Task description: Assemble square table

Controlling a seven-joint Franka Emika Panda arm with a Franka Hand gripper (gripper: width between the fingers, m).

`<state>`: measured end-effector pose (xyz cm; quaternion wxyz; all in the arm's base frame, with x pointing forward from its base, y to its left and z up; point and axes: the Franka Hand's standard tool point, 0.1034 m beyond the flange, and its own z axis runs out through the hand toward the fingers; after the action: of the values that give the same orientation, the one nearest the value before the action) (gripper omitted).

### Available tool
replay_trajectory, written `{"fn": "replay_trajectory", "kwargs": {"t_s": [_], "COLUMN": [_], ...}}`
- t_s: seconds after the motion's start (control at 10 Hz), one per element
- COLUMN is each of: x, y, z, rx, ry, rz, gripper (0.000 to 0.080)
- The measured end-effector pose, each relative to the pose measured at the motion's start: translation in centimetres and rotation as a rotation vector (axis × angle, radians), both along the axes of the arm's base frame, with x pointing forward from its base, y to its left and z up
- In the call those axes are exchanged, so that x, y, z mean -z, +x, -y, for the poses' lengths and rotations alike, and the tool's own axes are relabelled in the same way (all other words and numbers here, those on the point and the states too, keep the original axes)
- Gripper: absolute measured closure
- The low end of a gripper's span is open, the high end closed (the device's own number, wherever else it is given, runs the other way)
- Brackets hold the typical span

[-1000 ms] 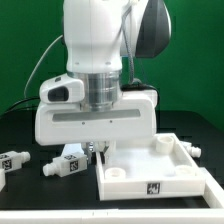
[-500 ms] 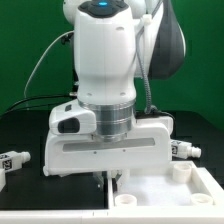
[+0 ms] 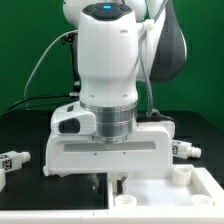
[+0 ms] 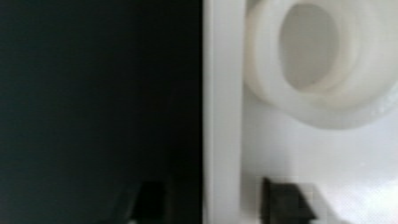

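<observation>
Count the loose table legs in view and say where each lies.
2. Left leg at the exterior view's left edge; right leg beside the arm. Others may be hidden.

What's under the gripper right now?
The raised rim of the square table runs between the fingertips of the gripper, a round socket beside it. In the exterior view the arm hides part of that table.

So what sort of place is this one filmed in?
Most likely a robotics lab bench: a white robot arm over a black tabletop, a green backdrop behind, and a small white part carrying printed tags.
</observation>
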<state>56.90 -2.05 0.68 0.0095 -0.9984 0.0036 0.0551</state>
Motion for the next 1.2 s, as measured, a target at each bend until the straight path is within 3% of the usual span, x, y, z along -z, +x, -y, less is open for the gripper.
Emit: {"fn": "replay_trajectory", "kwargs": {"t_s": [0.1,0.2,0.3,0.4,0.5,0.7,0.8,0.9,1.0,1.1,1.2], "x": [-0.2,-1.6,-3.3,-4.5,-5.0,-4.9,-4.9,-4.8,-5.0,-5.8,-5.7], "y": [-0.1,-1.0,-2.2,-3.1,-3.7,-4.1,-5.0,-5.7,-6.1,-7.4,-8.0], "z": [-0.1,-0.4,-0.8,-1.3,-2.1,-2.2,-2.4,-3.1,-4.5,-5.5,-5.4], "rx": [0.001,0.005,0.006,0.005,0.004,-0.001,-0.001,-0.004,-0.039,-0.091,-0.129], "ry": [0.000,0.003,0.007,0.007,0.004,0.008,0.012,0.018,0.026,0.041,0.058], "rz": [-0.003,-0.041,-0.091,-0.133,-0.176,-0.204,-0.311,-0.405,-0.421,-0.475,-0.500], "gripper": [0.0419,0.0419,0.0240,0.0178,0.0156,0.0150,0.0150,0.0150,0.0150,0.0150,0.0150]}}
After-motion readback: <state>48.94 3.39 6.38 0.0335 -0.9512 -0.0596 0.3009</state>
